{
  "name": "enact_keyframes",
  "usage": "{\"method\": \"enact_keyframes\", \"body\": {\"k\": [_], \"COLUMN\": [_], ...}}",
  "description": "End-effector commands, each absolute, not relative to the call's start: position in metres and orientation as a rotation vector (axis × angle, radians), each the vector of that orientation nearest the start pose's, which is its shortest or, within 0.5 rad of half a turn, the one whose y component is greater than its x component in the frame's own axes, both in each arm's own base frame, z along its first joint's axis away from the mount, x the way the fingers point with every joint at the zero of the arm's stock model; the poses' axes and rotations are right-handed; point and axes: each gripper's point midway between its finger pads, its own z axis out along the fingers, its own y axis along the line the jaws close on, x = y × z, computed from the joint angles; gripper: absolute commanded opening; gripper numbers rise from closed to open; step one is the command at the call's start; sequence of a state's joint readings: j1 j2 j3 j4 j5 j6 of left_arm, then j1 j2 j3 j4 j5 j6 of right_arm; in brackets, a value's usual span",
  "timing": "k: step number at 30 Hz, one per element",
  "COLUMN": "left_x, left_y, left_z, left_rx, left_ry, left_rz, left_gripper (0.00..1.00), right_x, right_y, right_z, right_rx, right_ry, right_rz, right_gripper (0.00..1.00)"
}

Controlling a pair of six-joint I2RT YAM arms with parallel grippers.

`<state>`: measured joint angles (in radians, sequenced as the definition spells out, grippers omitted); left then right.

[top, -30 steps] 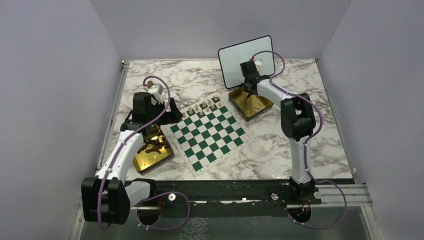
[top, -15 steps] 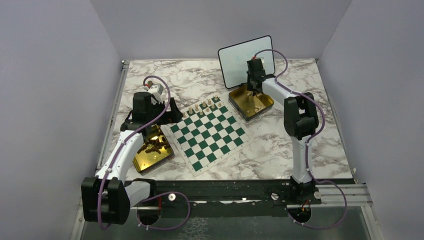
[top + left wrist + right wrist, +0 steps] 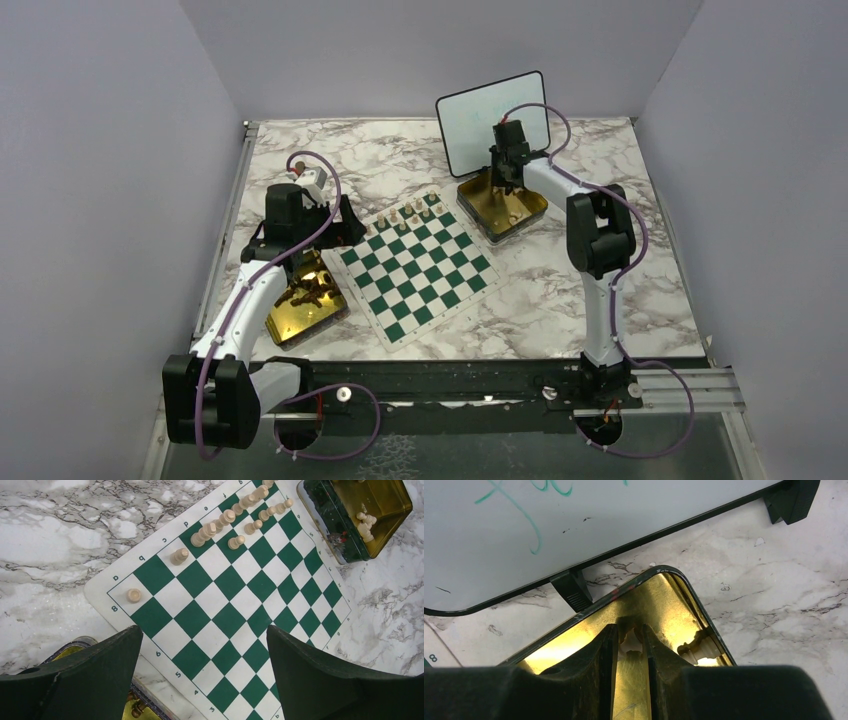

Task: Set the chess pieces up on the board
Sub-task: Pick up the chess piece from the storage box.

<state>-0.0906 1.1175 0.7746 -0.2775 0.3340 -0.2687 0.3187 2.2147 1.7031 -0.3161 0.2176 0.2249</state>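
Note:
The green-and-white board (image 3: 420, 272) (image 3: 235, 595) lies mid-table. Several pale chess pieces (image 3: 405, 213) (image 3: 215, 527) stand along its far edge. My right gripper (image 3: 508, 185) (image 3: 630, 632) reaches down into the far corner of the gold tin (image 3: 470, 195) (image 3: 664, 572). Its jaws are part open around a pale chess piece (image 3: 631, 640), not yet gripping it. Another pale piece (image 3: 701, 647) lies against the tin's wall beside it. My left gripper (image 3: 318, 240) (image 3: 202, 630) hovers wide open over the board's left corner, holding nothing.
A second gold tin (image 3: 300, 315) with dark brown pieces (image 3: 312, 290) sits left of the board, under my left arm. A small framed whiteboard (image 3: 470, 120) (image 3: 524, 530) stands just behind the right tin. Walls close in the marble table on three sides.
My right arm has shifted slightly rightward over the far tin and settled there with its jaws narrow around a pale piece. The left arm has not moved.

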Motion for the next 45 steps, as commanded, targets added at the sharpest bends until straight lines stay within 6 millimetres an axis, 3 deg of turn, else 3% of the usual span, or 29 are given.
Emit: {"method": "enact_keyframes", "body": {"k": [1, 14, 23, 34, 45], "left_x": [0.321, 0.320, 0.320, 0.324, 0.330], "left_y": [-0.102, -0.104, -0.105, -0.102, -0.133], "left_z": [0.171, 0.172, 0.171, 0.168, 0.171], "left_rx": [0.020, 0.022, 0.022, -0.030, -0.067], "left_ry": [2.155, 2.148, 2.149, 2.160, 2.197], "left_rz": [-0.602, -0.619, -0.629, -0.616, -0.789], "left_gripper": [0.94, 0.95, 0.95, 0.94, 0.86], "right_x": [0.530, 0.500, 0.494, 0.492, 0.490], "right_y": [0.145, 0.152, 0.147, 0.149, 0.152], "right_z": [0.033, 0.029, 0.023, 0.037, 0.072], "right_rx": [-0.047, -0.095, -0.091, 0.024, 0.121], "right_ry": [2.427, 2.503, 2.533, 2.531, 2.500], "right_rz": [0.000, 0.081, 0.055, 0.085, 0.126], "right_gripper": [0.29, 0.28, 0.19, 0.15, 0.13]}}
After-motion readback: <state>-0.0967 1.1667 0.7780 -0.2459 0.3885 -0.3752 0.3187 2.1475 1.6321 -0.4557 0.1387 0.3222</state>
